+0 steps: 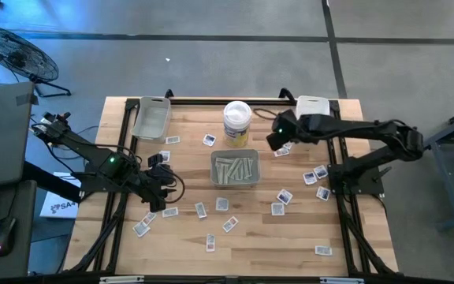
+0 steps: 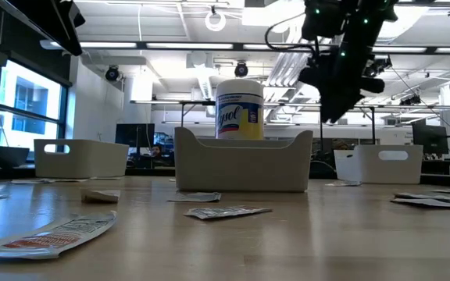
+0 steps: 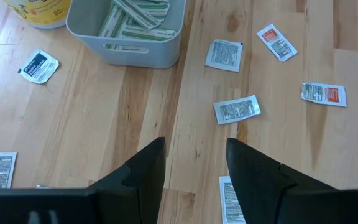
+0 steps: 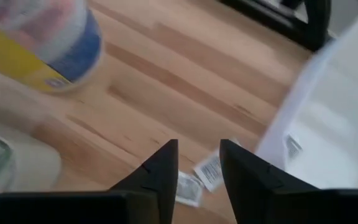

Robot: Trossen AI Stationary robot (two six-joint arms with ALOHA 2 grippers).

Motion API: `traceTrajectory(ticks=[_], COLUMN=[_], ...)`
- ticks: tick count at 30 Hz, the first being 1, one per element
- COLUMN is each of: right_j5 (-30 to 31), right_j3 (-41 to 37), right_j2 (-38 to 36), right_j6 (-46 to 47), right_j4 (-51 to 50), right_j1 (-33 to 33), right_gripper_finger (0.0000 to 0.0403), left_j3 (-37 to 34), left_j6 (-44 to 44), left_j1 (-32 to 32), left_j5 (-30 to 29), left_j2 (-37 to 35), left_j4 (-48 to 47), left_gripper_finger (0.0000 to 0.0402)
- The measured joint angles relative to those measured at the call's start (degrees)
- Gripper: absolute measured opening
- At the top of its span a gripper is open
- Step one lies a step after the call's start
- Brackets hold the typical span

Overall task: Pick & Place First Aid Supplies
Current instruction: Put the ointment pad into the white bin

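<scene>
while the left arm waits high over the near-left part of the table [image 1: 187,237], the right arm reaches in from the right edge, its right gripper [image 1: 273,140] raised above the wood between the white tub with the yellow label [image 1: 237,122] and the white tray [image 1: 312,106] at the far right corner. seen from the right wrist, its two dark fingers [image 4: 160,171] stand a little apart with bare space between them and nothing in their hold; two small white packets [image 4: 201,177] lie on the wood beyond the tips, just beside the white tray's wall. from table height this gripper hangs well clear of the tabletop.

the left gripper [image 1: 162,175] sits left of the grey tray [image 1: 235,170] in the middle of the table. its fingers [image 3: 145,174] are partly open and hold nothing, with only bare planks between them.

the first aid supplies lie scattered: long pale strips [image 1: 235,168] rest inside the grey tray, and small square packets [image 1: 283,197] dot the wood to its right, near side and left. from the left wrist, several printed packets [image 3: 237,109] lie flat near the grey tray. another grey tray [image 1: 151,117] stands at the far left corner; whether anything lies in it cannot be told.
</scene>
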Motion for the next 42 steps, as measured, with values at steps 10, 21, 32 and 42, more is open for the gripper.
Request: traceTrajectory(ticks=[10,21,32,42], right_j5=[0.9,-8.2,-11.6,-10.0], right_j3=[0.0,0.0,0.0,0.0], right_j2=[7.0,14.4,14.0,9.6], right_j6=[5.2,5.7,2.9,0.7], right_j4=[4.4,4.9,-6.3,-9.4], right_j1=[1.3,-2.7,-4.5,-1.2], right_gripper_finger=[0.0090,0.0089,0.0088,0.0079], left_j3=[0.0,0.0,0.0,0.0], left_j6=[0.0,0.0,0.0,0.0], left_j1=[0.0,0.0,0.0,0.0], left_j5=[0.0,0.0,0.0,0.0], left_j2=[0.0,0.0,0.0,0.0], left_j4=[0.0,0.0,0.0,0.0], left_gripper_finger=[0.0166,0.0166,0.0166,0.0166])
